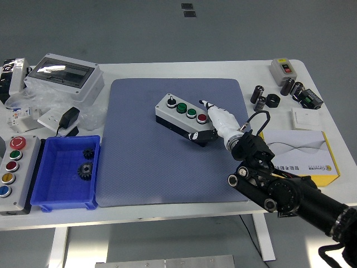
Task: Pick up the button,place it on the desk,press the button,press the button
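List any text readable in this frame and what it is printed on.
No text can be read for certain.
Yellow-and-white box: a line of print, too small to read.
Left-edge package: black markings, blurred.
Button box: no legible labels.

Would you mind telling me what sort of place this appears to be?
Probably an electrical or robotics lab bench: a push-button control box on a grey mat, a blue parts bin holding gears, and a clear-lidded breaker enclosure.

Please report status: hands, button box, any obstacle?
Right hand at the button box, one finger by its red button. Left hand out of view. Box on the grey mat. No obstacle.
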Action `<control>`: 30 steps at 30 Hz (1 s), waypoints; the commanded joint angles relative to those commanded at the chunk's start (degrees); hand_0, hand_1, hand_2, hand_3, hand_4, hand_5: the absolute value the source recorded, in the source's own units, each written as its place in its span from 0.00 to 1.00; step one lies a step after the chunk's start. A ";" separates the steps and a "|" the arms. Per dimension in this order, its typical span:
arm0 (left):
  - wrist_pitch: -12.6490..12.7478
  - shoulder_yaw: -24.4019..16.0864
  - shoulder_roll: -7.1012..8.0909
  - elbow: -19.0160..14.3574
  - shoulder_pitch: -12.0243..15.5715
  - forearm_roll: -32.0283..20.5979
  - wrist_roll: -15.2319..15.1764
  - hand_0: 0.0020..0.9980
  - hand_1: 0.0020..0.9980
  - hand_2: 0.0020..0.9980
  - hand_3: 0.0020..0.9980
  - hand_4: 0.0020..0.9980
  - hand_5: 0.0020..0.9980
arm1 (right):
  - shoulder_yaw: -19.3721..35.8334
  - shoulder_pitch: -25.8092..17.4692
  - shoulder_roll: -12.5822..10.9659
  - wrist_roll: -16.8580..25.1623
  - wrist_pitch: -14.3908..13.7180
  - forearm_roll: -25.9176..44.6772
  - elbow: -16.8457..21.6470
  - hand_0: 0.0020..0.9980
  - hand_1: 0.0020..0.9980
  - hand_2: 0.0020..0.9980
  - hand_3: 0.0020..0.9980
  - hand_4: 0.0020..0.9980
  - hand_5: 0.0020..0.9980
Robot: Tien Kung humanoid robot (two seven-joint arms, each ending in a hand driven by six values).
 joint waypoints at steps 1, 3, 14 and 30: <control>0.00 0.00 0.00 0.00 -0.01 0.01 0.00 0.63 0.55 0.53 0.60 0.62 0.19 | -0.04 0.00 0.02 -0.01 -0.10 -0.03 -0.07 0.81 0.84 0.86 1.00 1.00 0.38; -0.02 0.02 0.00 0.00 -0.06 0.05 -0.03 0.63 0.55 0.53 0.60 0.62 0.19 | -0.22 0.03 0.15 -0.05 -0.57 -0.18 -0.41 0.42 0.63 0.67 0.90 0.89 0.22; -0.06 0.15 -0.05 0.00 -0.14 0.12 -0.02 0.63 0.55 0.53 0.60 0.62 0.19 | -0.95 -0.07 0.43 0.67 -2.88 -1.55 -0.76 0.23 0.45 0.49 0.67 0.48 0.08; 0.11 -0.24 -0.41 0.00 0.11 0.03 -0.25 0.63 0.55 0.53 0.60 0.62 0.19 | 4.14 -3.76 -11.32 15.44 2.50 5.44 16.10 0.09 0.30 0.35 0.45 0.32 0.00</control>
